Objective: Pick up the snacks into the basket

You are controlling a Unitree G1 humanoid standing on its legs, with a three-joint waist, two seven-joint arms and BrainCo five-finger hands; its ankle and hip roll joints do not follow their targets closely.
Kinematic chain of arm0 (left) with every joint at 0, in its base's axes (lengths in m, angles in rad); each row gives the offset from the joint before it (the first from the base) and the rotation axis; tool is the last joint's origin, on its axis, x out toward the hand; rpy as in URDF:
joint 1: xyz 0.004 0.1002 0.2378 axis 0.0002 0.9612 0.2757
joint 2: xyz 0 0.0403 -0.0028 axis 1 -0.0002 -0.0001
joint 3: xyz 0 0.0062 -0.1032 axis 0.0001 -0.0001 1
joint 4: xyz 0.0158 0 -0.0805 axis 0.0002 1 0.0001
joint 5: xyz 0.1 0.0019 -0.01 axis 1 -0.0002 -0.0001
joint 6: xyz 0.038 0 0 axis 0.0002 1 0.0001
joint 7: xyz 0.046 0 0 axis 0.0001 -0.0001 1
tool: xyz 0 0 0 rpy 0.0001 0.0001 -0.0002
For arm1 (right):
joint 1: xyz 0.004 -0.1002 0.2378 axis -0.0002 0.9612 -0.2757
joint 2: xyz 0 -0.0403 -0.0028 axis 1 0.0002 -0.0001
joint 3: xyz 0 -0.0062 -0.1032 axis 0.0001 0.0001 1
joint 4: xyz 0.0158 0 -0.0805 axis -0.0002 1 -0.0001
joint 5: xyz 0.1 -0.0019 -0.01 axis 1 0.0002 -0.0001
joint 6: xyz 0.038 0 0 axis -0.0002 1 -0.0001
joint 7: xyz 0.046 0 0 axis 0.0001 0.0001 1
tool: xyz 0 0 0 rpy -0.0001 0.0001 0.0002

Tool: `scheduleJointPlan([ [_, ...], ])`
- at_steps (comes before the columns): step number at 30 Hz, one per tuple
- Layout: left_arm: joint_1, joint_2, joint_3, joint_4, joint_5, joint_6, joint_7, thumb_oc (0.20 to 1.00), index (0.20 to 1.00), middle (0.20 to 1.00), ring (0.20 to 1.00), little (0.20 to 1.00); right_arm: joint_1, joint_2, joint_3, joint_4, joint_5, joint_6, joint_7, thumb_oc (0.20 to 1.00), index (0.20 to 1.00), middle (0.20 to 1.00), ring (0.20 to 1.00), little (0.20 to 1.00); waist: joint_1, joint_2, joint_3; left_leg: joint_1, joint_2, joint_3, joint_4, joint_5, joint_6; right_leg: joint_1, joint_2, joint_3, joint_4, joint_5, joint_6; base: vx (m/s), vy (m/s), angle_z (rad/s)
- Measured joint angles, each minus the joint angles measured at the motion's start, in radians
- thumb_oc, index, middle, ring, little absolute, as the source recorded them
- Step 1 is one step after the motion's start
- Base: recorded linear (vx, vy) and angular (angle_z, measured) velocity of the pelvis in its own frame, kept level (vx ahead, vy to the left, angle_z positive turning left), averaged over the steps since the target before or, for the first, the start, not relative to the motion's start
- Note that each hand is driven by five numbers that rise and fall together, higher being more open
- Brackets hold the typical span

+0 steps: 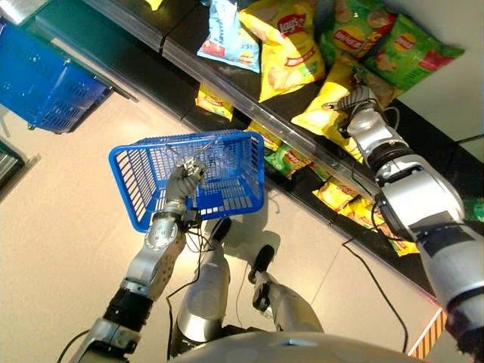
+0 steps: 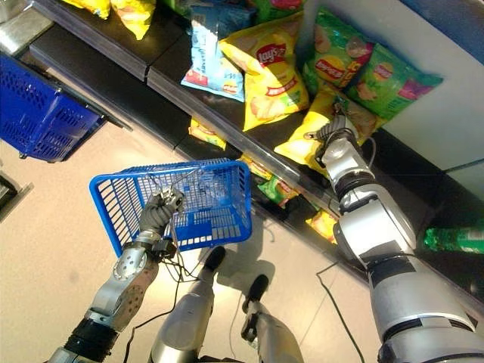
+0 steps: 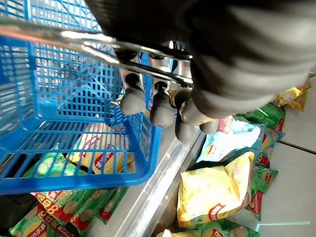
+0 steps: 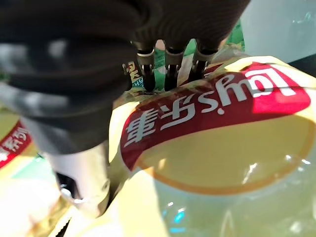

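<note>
Grasping yellow chip bag point(image 1: 333, 102) on shelf point(image 1: 189, 47) | right hand point(image 1: 355, 102) fingers spread over it | left hand point(image 1: 184, 181) fingers clamp blue basket point(image 1: 136, 178) handle | next: lift bag clear, carry over basket, release

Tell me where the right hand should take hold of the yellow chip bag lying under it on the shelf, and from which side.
Probably the near top edge of the yellow chip bag, coming from above and the aisle side. It lies flat and puffed on the shelf, so its middle gives little to pinch; the flat crimped edge does. The right hand already sits over the bag. The left hand holds the blue basket.
</note>
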Motion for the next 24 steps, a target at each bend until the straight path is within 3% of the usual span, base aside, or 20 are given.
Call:
scheduleJointPlan([
  [7, -0.039, 0.004, -0.01, 0.0, 0.0, 0.002, 0.0, 0.2, 0.2, 0.2, 0.2, 0.2, -0.004, -0.076, 0.024, 0.013, -0.11, 0.048, 0.005, 1.0, 1.0, 1.0, 1.0, 1.0, 0.023, 0.008, 0.016, -0.064, -0.017, -0.02, 0.041, 0.001, -0.002, -0.06, -0.019, -0.024, 0.079, -0.034, 0.008, 0.0, -0.017, 0.19],
  [8, -0.04, 0.003, -0.01, 0.0, 0.0, 0.002, 0.0, 0.2, 0.2, 0.2, 0.2, 0.2, 0.009, -0.086, 0.023, 0.014, -0.115, 0.051, 0.009, 0.94, 0.94, 0.94, 0.94, 0.94, 0.028, 0.008, 0.017, -0.066, -0.021, -0.022, 0.041, 0.001, -0.002, -0.064, -0.022, -0.025, 0.087, -0.038, 0.011, 0.0, -0.013, 0.1],
  [9, -0.04, 0.004, -0.009, 0.0, 0.0, 0.002, 0.0, 0.2, 0.2, 0.2, 0.2, 0.2, 0.006, -0.091, 0.023, 0.014, -0.115, 0.051, 0.013, 0.501, 0.501, 0.501, 0.501, 0.501, 0.028, 0.008, 0.017, -0.066, -0.023, -0.025, 0.042, 0.001, -0.002, -0.063, -0.024, -0.025, 0.09, -0.04, 0.011, 0.0, -0.004, 0.16],
  [10, -0.041, 0.004, -0.009, 0.0, 0.001, 0.002, 0.0, 0.2, 0.2, 0.2, 0.2, 0.2, 0.011, -0.097, 0.023, 0.016, -0.115, 0.05, 0.026, 0.2, 0.2, 0.2, 0.2, 0.2, 0.026, 0.008, 0.017, -0.066, -0.028, -0.033, 0.043, 0.002, -0.002, -0.063, -0.027, -0.025, 0.097, -0.045, 0.013, 0.01, -0.001, 0.15],
  [19, -0.043, 0.0, -0.009, 0.0, 0.002, 0.002, 0.009, 0.2, 0.2, 0.2, 0.2, 0.2, 0.016, -0.179, 0.035, 0.017, -0.121, 0.047, 0.032, 0.2, 0.2, 0.2, 0.2, 0.2, 0.029, 0.005, 0.018, -0.066, -0.031, -0.036, 0.042, 0.007, 0.004, -0.064, -0.031, -0.027, 0.112, -0.062, 0.016, 0.01, -0.001, 0.05],
  [24, -0.049, 0.0, -0.008, 0.0, 0.002, 0.002, 0.011, 0.2, 0.2, 0.2, 0.2, 0.2, 0.019, -0.183, 0.031, 0.017, -0.096, 0.027, 0.034, 0.2, 0.2, 0.2, 0.2, 0.2, 0.021, 0.001, 0.02, -0.066, -0.03, -0.034, 0.04, 0.009, 0.007, -0.064, -0.031, -0.027, 0.111, -0.063, 0.016, 0.0, 0.0, 0.0],
])
